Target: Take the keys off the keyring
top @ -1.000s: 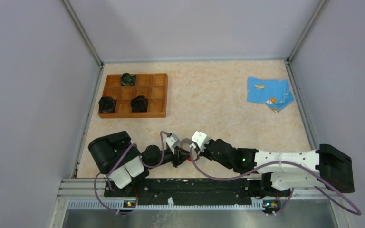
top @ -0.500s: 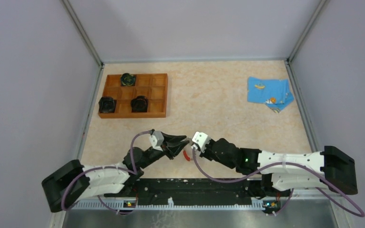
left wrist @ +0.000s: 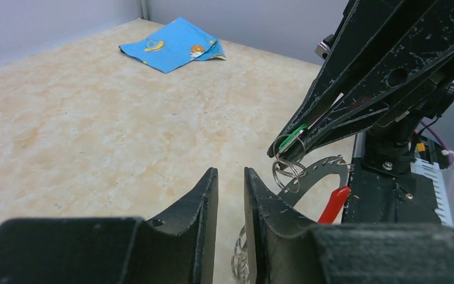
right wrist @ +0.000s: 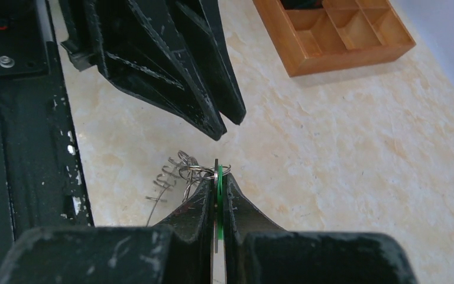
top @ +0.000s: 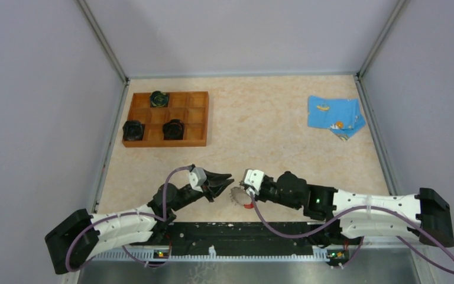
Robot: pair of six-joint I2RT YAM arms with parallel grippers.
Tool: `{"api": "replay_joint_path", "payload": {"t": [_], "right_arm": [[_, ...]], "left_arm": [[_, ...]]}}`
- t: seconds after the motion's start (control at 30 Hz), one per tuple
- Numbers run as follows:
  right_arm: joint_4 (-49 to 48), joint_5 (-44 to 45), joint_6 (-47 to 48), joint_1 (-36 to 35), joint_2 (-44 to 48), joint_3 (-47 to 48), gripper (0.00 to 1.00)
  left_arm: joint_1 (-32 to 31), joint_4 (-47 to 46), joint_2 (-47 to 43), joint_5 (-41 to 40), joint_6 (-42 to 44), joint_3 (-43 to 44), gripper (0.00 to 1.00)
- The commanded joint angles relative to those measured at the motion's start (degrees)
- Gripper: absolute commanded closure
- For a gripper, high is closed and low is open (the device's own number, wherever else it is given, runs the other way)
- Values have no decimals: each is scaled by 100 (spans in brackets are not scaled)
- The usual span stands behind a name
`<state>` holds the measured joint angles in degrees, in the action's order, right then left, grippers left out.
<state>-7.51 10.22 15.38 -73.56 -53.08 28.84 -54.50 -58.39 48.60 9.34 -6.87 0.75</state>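
The green-headed key [right wrist: 219, 184] stands edge-on between the fingers of my right gripper [right wrist: 218, 171], which is shut on it. Small split rings [right wrist: 204, 172] hang from the key's end. They link it to the grey keyring [left wrist: 318, 170], whose red section [left wrist: 334, 204] hangs beside the rail. In the top view the keyring [top: 236, 194] lies under the right gripper [top: 240, 190], near the table's front edge. My left gripper [left wrist: 230, 173] faces it from the left a short way off. Its jaws stand a narrow gap apart with nothing between them.
A wooden tray [top: 196, 121] at the back left holds three black pucks [top: 173, 128]. A folded blue cloth [top: 334, 113] lies at the back right. The black base rail [top: 230, 231] runs just in front of the grippers, and grey walls enclose the table.
The left arm has swung its elbow out to the left and its gripper has risen. The right gripper has risen slightly, and the keyring now shows beneath it.
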Motion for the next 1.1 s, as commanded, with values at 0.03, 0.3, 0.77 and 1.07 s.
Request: {"api": "replay_joint_path", "payload": {"t": [0.03,0.3,0.77,1.07], "right_arm": [[-283,-204,505,-369,184,-9,100],[-42,31,837,-748,232,186,100],[416,555,1642,-1403,345,611,100],[731,806,2115,-1742,302,963,100]], "left_arm": [[-75,117,-294,570,168,-510,72],[-175,578,-874,929,383,-514,67],[-184,509,-803,1591,324,-415,61],[-183,332,-990,2263,106,-341,60]]}}
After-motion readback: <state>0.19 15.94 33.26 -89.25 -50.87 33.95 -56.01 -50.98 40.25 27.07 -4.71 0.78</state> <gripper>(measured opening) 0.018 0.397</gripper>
